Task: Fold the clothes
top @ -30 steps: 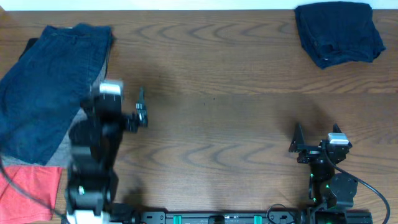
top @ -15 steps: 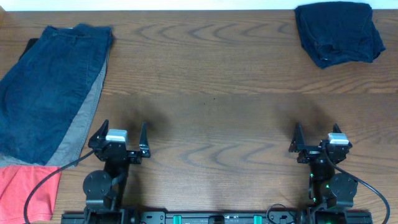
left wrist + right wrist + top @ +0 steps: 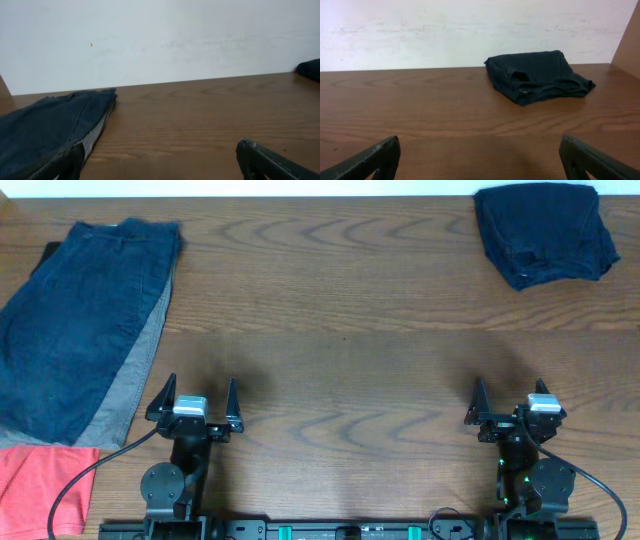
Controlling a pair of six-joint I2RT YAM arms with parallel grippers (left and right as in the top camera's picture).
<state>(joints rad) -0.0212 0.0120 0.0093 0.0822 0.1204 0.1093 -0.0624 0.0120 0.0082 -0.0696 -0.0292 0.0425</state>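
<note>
The dark navy-blue shorts (image 3: pixel 543 232) lie folded in a compact bundle at the table's far right corner. They also show in the right wrist view (image 3: pixel 537 75), far ahead of the fingers, and as a dark edge at the right of the left wrist view (image 3: pixel 310 69). My left gripper (image 3: pixel 195 402) is open and empty near the front edge, left of centre; its two fingers frame bare wood (image 3: pixel 160 167). My right gripper (image 3: pixel 508 402) is open and empty near the front edge at the right (image 3: pixel 480 160).
Lighter denim-blue shorts (image 3: pixel 75 320) lie flat at the far left over a grey garment (image 3: pixel 130 395); they also show in the left wrist view (image 3: pixel 45 125). A coral-red garment (image 3: pixel 40 485) lies at the front left corner. A white wall stands behind the table.
My left arm has drawn back from beside the denim-blue shorts to the front edge, its gripper open and empty. The right arm has not moved.
</note>
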